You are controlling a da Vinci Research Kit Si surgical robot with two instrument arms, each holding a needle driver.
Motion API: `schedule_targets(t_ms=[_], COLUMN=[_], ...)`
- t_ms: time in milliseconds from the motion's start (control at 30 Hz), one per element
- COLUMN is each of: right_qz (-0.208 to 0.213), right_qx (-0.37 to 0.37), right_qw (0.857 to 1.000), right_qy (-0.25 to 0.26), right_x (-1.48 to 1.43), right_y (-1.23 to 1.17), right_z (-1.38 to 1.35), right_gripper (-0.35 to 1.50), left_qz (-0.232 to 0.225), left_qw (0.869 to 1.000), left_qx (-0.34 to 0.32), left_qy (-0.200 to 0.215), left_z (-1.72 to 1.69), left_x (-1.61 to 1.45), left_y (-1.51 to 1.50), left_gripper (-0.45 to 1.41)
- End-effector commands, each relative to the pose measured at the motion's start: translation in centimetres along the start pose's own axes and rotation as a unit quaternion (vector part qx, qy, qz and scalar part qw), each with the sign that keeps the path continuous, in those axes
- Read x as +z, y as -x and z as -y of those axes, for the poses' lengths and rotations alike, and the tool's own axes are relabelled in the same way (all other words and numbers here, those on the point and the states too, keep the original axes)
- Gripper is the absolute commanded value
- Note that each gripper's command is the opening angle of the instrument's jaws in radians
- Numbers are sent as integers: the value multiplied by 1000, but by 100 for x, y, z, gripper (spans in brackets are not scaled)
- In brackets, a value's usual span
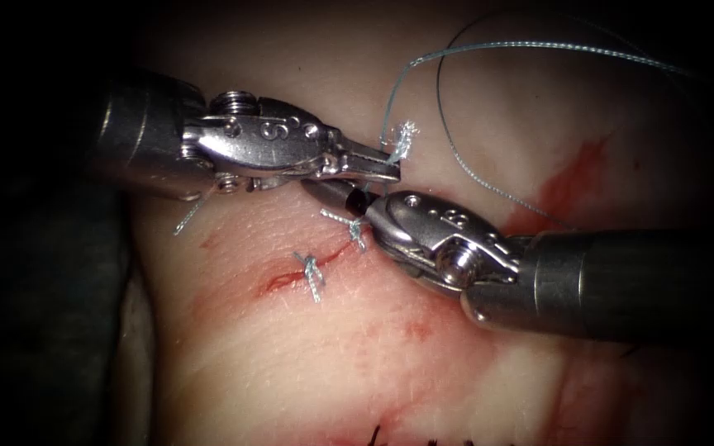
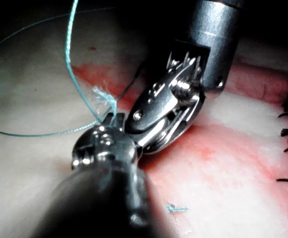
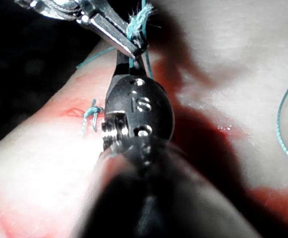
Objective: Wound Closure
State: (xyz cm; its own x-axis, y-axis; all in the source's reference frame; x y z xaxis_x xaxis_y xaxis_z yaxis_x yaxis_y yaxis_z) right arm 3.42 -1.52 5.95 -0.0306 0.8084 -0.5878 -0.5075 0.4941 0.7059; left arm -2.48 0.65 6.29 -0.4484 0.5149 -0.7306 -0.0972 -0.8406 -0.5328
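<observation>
Left claw clamped, right claw beneath

Two tools, two knots

Slender steel left needle driver tips lie just above and touching those of the rounded steel right needle driver, over the cut in the pale pork tissue. Thin teal thread rises from the left jaws, looping behind the right tool. Two knotted stitches sit on the cut, below-left of both jaws.
</observation>
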Motion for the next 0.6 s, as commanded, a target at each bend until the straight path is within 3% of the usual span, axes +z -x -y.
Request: schedule_targets(t_ms=[33, 233, 267, 300, 333, 367, 600], right_qz=[0, -7, -12, -21, -30, -39, -132], right_qx=[0, 1, 4, -17, -40, -51, -36], right_qw=[1000, 1000, 1000, 1000, 999, 998, 990], right_qy=[-1, -4, -6, -9, -12, -15, -31], right_x=[8, 9, 10, 10, 11, 11, -12], right_y=[1, 0, -1, -1, -2, -4, -46], right_z=[3, 2, 2, 2, 3, 4, 19], right_gripper=[-35, -35, -6, 61, 113, 126, 133], left_qz=[0, -5, -5, -5, -6, -6, 13], left_qw=[1000, 1000, 1000, 1000, 1000, 1000, 998], left_qx=[-1, -1, -1, -1, -1, -1, 5], left_qy=[-2, -5, -7, -9, -11, -12, -63], left_z=[2, 2, 3, 4, 5, 6, 18], left_x=[5, 2, -1, -3, -6, -9, -47], left_y=[0, -1, -2, -2, -2, -1, 15], left_gripper=[-45, -45, -45, -45, -45, -45, -45])
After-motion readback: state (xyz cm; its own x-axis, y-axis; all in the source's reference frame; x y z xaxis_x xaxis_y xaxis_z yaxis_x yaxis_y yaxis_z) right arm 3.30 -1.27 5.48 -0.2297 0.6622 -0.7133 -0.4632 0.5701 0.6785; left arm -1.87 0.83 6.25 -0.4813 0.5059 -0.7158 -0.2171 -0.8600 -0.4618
